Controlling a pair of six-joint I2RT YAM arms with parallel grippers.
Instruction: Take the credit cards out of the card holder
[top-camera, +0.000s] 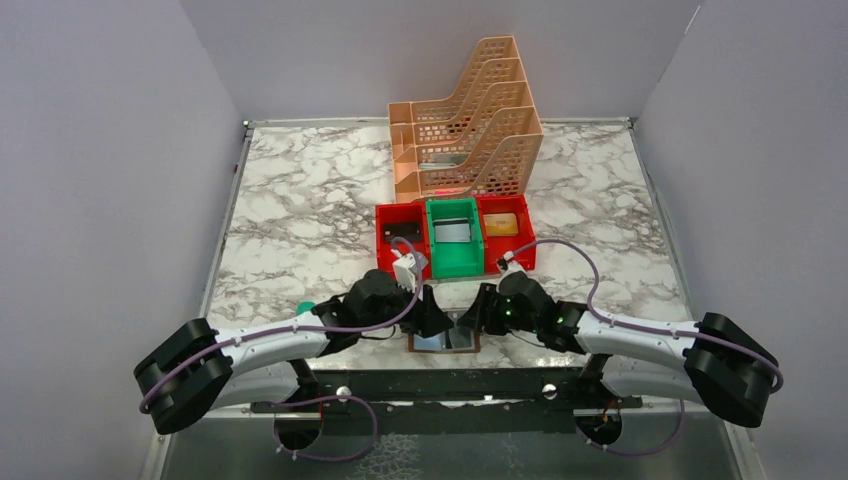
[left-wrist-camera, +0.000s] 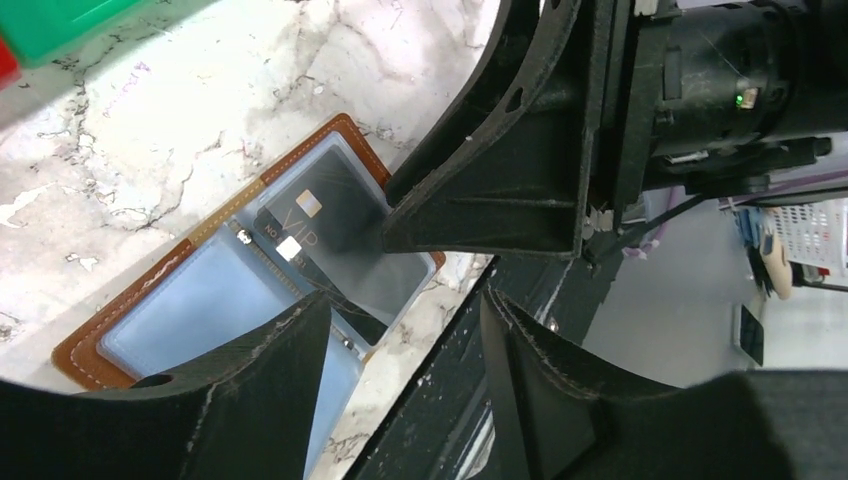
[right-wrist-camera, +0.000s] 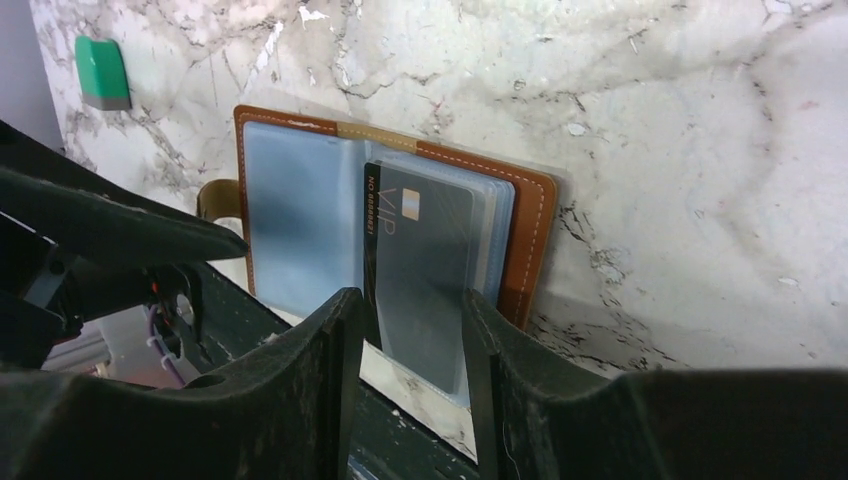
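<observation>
The right claw (right-wrist-camera: 410, 300) hangs low over the open holder (right-wrist-camera: 295, 220), its jaws partly open and straddling the dark VIP card (right-wrist-camera: 425, 250). I can't tell whether its fingers (right-wrist-camera: 300, 390) touch the card's long edges or only hover over them, and nothing looks lifted. The left claw (left-wrist-camera: 405, 300) is spread wide and has hold of nothing. One of its fingers (left-wrist-camera: 250, 380) sits over the holder's left half, just beside the snap tab (right-wrist-camera: 215, 195). It may be pinning the holder down, though I can't make out contact.

The holder lies flat, pockets up, at the near edge of the bench (right-wrist-camera: 700, 150), in the middle between the two arms. The card sits in the right half, on top of the clear sleeves. Its end seems to stop a little short of the holder's brown border on the right claw's side.

To my eye this is the drawing-out step, with the first card lined up but not yet free. Next the right claw needs to close on the card alone, without catching the sleeves under it. Then it should pull along the pocket's length, toward itself, keeping low and flat. Meanwhile the left claw must hold the holder down, or the whole thing will likely slide along with the card. The bench edge is close, so there is little room for slip.
</observation>
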